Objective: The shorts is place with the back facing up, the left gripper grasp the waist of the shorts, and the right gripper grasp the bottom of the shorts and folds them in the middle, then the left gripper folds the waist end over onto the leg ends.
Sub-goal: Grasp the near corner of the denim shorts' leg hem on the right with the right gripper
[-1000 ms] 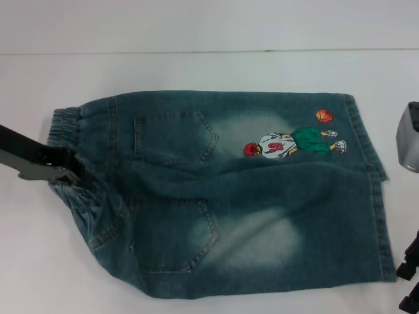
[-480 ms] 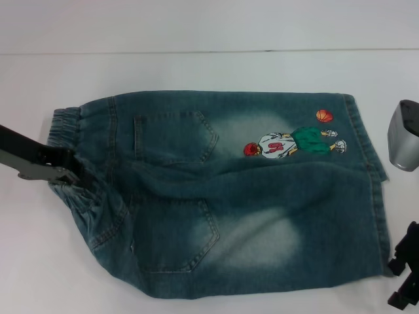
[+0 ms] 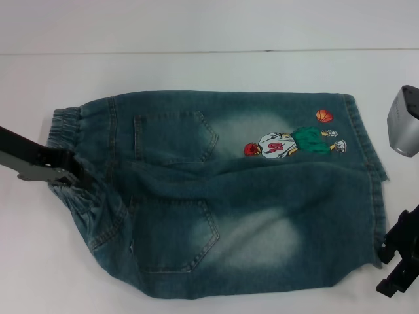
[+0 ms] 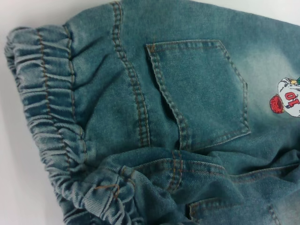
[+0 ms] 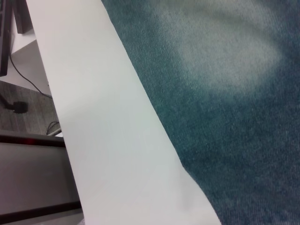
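Working left to right, I have the left gripper (image 3: 77, 178) clamped on the waist (image 3: 71, 140), which bunches around it near the left edge of the table (image 3: 196, 69). The shorts (image 3: 229, 196) lie back up across the middle. At the right edge the right gripper (image 3: 391, 258) sits beside the bottom of the shorts (image 3: 366, 157); its fingers are parted. Step in hand, I judge: securing the hem, which the right gripper must close on next.
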`<action>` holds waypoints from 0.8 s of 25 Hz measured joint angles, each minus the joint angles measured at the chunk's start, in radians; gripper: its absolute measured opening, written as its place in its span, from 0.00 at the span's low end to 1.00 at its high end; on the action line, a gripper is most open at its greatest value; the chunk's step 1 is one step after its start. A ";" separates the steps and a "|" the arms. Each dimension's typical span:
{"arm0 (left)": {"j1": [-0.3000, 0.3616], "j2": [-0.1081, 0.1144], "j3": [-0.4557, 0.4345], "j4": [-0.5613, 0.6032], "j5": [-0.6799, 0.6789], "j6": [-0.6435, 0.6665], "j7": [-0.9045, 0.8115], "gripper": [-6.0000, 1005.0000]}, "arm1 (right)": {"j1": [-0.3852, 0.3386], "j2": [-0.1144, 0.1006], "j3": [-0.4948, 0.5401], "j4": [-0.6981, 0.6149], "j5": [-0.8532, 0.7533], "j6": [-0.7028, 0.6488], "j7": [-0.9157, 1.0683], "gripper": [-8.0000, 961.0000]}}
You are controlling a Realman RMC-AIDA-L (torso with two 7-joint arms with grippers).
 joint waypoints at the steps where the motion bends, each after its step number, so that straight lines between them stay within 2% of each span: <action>1: 0.000 0.000 0.000 0.000 0.000 0.000 0.000 0.04 | 0.001 -0.001 0.000 0.000 0.000 0.000 0.000 0.83; 10: 0.000 0.002 0.000 -0.027 0.000 -0.012 0.003 0.04 | 0.004 -0.013 0.006 -0.004 0.000 0.004 0.003 0.83; 20: -0.004 0.004 0.002 -0.029 0.000 -0.014 0.003 0.04 | 0.005 -0.014 0.002 -0.026 -0.005 -0.020 0.006 0.83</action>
